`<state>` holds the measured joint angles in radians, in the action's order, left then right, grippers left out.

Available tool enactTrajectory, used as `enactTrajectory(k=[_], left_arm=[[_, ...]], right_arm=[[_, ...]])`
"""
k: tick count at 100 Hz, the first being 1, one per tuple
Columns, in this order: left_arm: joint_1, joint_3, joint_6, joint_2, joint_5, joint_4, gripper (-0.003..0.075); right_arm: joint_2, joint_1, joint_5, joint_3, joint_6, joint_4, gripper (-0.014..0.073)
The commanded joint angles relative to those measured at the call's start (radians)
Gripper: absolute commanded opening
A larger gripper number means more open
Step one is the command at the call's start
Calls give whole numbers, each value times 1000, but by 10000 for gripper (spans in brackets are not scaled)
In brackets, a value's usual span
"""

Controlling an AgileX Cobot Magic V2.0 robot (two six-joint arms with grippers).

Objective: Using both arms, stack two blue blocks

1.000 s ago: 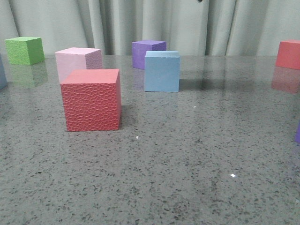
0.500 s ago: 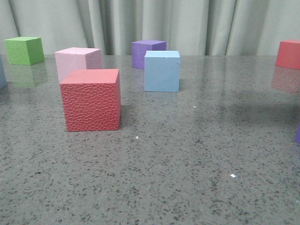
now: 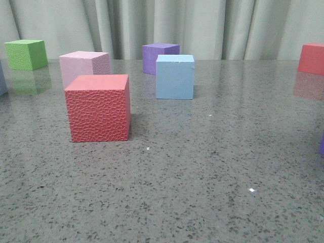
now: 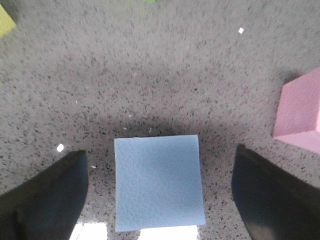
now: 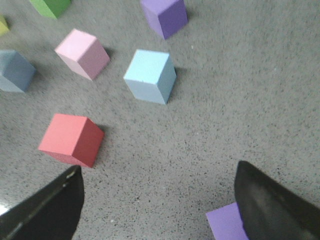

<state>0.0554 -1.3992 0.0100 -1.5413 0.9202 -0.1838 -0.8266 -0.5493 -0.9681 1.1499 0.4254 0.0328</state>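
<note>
Foam-looking blue block (image 4: 159, 182) sits on desk below left gripper (image 4: 160, 192) jaws, spread wide, not touching. Second blue block (image 3: 174, 77) mid-desk; right gripper (image 5: 160, 200) open. Probably light, squashy; pinch opposite flat sides.

Left of the middle of the bench (image 3: 202, 167) stands the nearest block (image 3: 98, 108). A second block (image 3: 83, 68) is close behind it, a little to the left. The corner block (image 3: 26, 54) sits at the far left corner. The centre block (image 3: 174, 77) lies right of and behind the nearest one, with the rear block (image 3: 160, 56) just behind it near the far edge. Another block (image 3: 311, 58) sits at the far right corner. The left-edge block (image 4: 163, 182) lies below the fingers of the left hand (image 4: 160, 157), apart from both.
</note>
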Motion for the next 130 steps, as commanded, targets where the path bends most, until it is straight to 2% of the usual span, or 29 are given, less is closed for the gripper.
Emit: enactTrajectory(k=[1, 82, 92, 114, 130], left_arm=[[-1, -61, -10, -7, 19, -19, 554], [-1, -66, -10, -115, 111, -16, 552], [-1, -66, -10, -117, 111, -16, 510], [-1, -66, -10, -117, 112, -18, 333], [-1, -114, -10, -117, 165, -35, 309]], right_arm=[[49, 0, 38, 23, -12, 16, 611], [101, 0, 16, 23, -12, 16, 611], [101, 0, 16, 23, -12, 16, 611], [101, 0, 16, 23, -12, 16, 611], [101, 0, 16, 23, -12, 16, 611]])
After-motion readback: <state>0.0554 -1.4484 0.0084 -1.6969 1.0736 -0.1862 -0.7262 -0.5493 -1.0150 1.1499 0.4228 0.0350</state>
